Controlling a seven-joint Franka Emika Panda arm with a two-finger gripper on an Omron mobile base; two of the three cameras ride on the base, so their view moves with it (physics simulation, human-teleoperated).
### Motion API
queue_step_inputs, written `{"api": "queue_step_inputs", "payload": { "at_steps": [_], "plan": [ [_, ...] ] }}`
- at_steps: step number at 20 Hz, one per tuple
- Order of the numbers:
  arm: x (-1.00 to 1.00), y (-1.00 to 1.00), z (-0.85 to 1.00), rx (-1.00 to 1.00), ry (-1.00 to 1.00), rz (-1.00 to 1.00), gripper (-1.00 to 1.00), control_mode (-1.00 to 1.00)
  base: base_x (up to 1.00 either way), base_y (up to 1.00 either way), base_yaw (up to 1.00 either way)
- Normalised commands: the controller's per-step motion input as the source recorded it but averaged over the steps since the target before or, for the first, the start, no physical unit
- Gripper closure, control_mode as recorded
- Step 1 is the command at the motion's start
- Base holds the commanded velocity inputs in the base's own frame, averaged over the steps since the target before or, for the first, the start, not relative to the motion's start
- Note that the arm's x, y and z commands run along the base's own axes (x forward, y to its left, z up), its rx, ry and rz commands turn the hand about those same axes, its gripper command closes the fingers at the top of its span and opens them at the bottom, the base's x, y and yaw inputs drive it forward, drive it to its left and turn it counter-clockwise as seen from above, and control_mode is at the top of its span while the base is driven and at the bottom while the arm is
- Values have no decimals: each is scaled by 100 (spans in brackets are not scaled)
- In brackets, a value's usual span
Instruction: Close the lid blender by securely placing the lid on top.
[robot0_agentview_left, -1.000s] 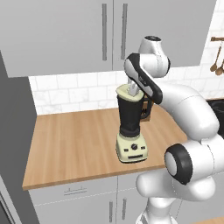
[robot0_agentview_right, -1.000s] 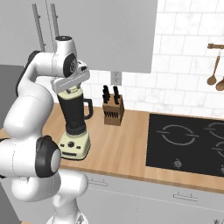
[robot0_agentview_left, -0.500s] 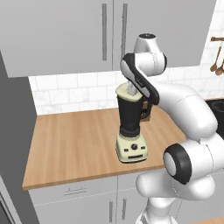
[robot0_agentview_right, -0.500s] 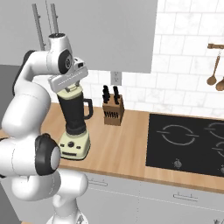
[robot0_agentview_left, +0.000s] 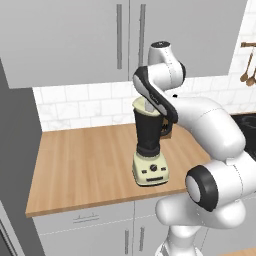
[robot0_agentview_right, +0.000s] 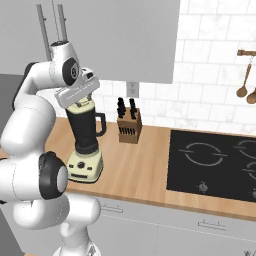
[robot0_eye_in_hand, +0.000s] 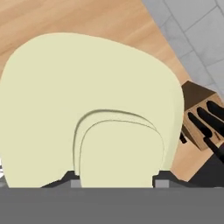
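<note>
The blender (robot0_agentview_left: 149, 150) stands on the wooden table (robot0_agentview_left: 85, 160), a little back from the front edge, its boxy cream base facing outward with the dark dial and buttons showing. The tall dark jar rises from that base, its handle turned toward the knife block (robot0_agentview_right: 129, 128), which sits further along the table near the tiled wall. Beyond the block, set into the table, lies the black cooktop (robot0_agentview_right: 215, 160).

The white arm bends over from the front and comes down on the top of the jar. The lid (robot0_agentview_left: 141, 105), pale cream like the base, sits right at the mouth of the jar; from the left side its edge shows just above the dark rim, and from the right side it peeks out (robot0_agentview_right: 80, 106) under the flat white hand. I cannot tell whether it is fully seated or just resting on the rim.

Looking along the hand, the lid (robot0_eye_in_hand: 87, 109) spreads wide and close, and its raised centre knob stands between the two dark fingertips. The jaws (robot0_eye_in_hand: 118, 178) are clamped on that knob, one tip on either side of it. Past the lid's edge, the wood of the table and the knife block (robot0_eye_in_hand: 199, 118) with its black handles are in sight, with grey wall tile above.

Wooden spoons (robot0_agentview_right: 246, 80) hang on the wall over the cooktop.
</note>
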Motion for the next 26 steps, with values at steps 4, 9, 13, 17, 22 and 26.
{"api": "queue_step_inputs", "payload": {
  "at_steps": [4,9,13,17,22,26],
  "plan": [
    [0,2,-7,0,0,0,100,-100,0,0,0],
    [0,1,22,0,2,0,100,-100,0,0,0],
    [0,8,2,-6,1,0,100,-100,0,0,0],
    [0,0,0,-15,2,0,100,-100,0,0,0],
    [0,0,-17,-10,0,0,100,-100,0,0,0],
    [0,0,-21,0,0,0,100,-100,0,0,0]
  ]
}}
